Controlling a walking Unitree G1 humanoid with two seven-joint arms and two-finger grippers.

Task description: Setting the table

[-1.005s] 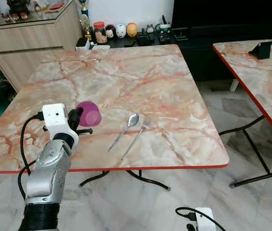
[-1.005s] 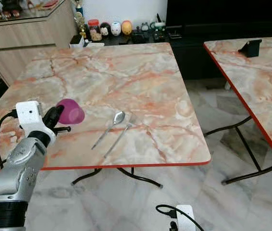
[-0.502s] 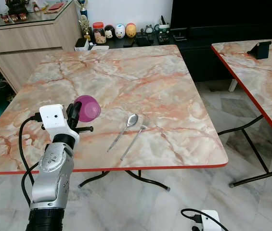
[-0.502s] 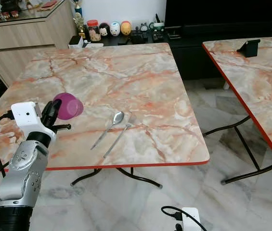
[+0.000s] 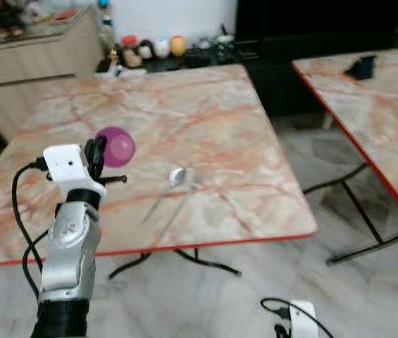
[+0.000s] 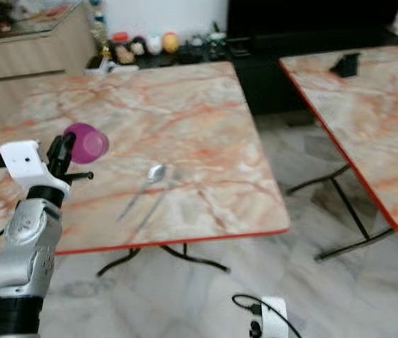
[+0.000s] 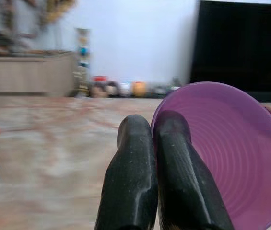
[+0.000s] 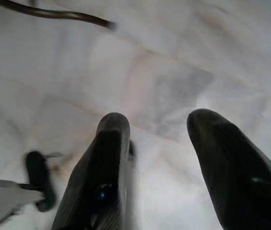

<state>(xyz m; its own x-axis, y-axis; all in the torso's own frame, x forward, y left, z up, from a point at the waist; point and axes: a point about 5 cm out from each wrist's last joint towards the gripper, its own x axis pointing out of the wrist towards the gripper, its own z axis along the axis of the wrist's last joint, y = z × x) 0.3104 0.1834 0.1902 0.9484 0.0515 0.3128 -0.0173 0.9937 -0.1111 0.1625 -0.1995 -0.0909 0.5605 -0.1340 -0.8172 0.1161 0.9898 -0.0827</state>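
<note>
- The left hand is raised above the near-left part of the marble tabletop, its two black fingers pressed together on the rim of a purple bowl.
- The purple bowl is held off the tabletop and tipped on its side; in the left wrist view its ribbed inside faces the camera.
- A spoon and a fork lie side by side on the tabletop, close together, just to the right of the bowl and slanting toward the near edge; both are blurred.
- The near edge of the tabletop has a red trim, and the spoon and fork handles end near it but still on the marble.
- Bare marble spreads from the cutlery to the far edge and to the right edge of the tabletop.
- A second tabletop with the same red trim stands to the right, well apart, with a strip of marble floor between the two.
- A small dark stand sits on the second tabletop near its far edge.
- Small jars and figurines line a low shelf beyond the far edge, next to a wooden cabinet.
- The right hand hangs low over the pale floor with its fingers apart, holding nothing.
</note>
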